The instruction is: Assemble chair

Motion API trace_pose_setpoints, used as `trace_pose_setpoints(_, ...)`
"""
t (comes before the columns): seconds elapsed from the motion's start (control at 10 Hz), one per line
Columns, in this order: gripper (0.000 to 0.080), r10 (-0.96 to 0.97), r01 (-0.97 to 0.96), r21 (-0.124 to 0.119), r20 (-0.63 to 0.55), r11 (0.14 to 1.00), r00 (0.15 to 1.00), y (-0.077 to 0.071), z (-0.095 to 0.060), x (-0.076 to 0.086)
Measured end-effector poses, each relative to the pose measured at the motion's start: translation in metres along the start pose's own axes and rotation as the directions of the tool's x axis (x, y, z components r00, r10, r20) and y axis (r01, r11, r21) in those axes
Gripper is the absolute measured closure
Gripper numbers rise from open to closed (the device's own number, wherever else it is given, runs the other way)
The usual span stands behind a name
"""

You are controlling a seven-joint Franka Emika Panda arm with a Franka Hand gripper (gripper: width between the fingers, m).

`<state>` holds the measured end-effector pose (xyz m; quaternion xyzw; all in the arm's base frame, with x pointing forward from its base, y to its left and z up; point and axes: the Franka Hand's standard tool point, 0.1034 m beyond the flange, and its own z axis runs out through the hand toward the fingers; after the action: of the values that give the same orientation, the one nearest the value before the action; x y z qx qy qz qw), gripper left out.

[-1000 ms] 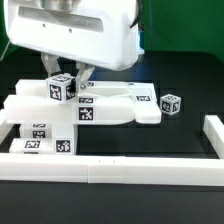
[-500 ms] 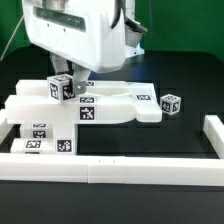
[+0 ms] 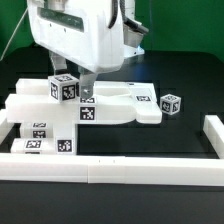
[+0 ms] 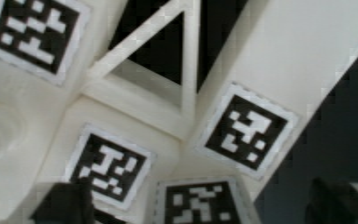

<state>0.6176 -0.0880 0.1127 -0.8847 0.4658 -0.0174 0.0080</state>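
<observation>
The chair parts are white blocks with black-and-white tags. A flat panel (image 3: 120, 104) lies in the middle of the black table, joined to blocky pieces at the exterior view's left (image 3: 30, 105). A tagged cube (image 3: 64, 88) stands on that cluster. Another small cube (image 3: 171, 102) lies apart at the right. My gripper (image 3: 86, 90) hangs under the big white housing, right beside the tagged cube, over the panel. In the wrist view the two dark fingertips (image 4: 69, 205) stand wide apart over tagged white faces (image 4: 247, 125); the gripper (image 4: 206, 205) is open and holds nothing.
Stacked white blocks with tags lie at the front left. White border rails run along the front (image 3: 120, 168) and the right (image 3: 213, 132). The robot housing (image 3: 80, 35) hides the back of the table.
The arm and its housing have turned, and the fingers have stayed close to the tagged cube. The parts lie where they were.
</observation>
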Motion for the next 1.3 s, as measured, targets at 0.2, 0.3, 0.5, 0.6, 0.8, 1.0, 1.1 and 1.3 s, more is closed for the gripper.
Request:
trace_pose_setpoints(0.2,0.0162,-0.133,0.133,0.0,0.0,0.991,0.991,0.0,0.0,0.0)
trace_pose_setpoints(0.3,0.0152,-0.227,0.227,0.0,0.0,0.974,0.974,0.0002,0.0001,0.0002)
trace_pose_setpoints(0.5,0.0151,-0.362,0.362,-0.002,-0.001,0.932,0.932,0.0004,0.0001,0.0003)
trace_pose_setpoints(0.6,0.0151,-0.437,0.437,-0.002,0.0,0.899,0.899,0.0003,0.0,0.0003)
trace_pose_setpoints(0.8,0.0151,-0.564,0.564,-0.003,0.0,0.825,0.825,0.0004,0.0,0.0003)
trace_pose_setpoints(1.0,0.0151,-0.676,0.676,-0.005,0.001,0.737,0.737,0.0015,0.0,0.0014)
trace_pose_setpoints(1.1,0.0151,-0.743,0.743,-0.011,0.003,0.669,0.67,0.0024,0.0,0.0021)
trace_pose_setpoints(1.3,0.0151,-0.821,0.821,-0.013,0.004,0.571,0.571,0.0031,0.0,0.0032)
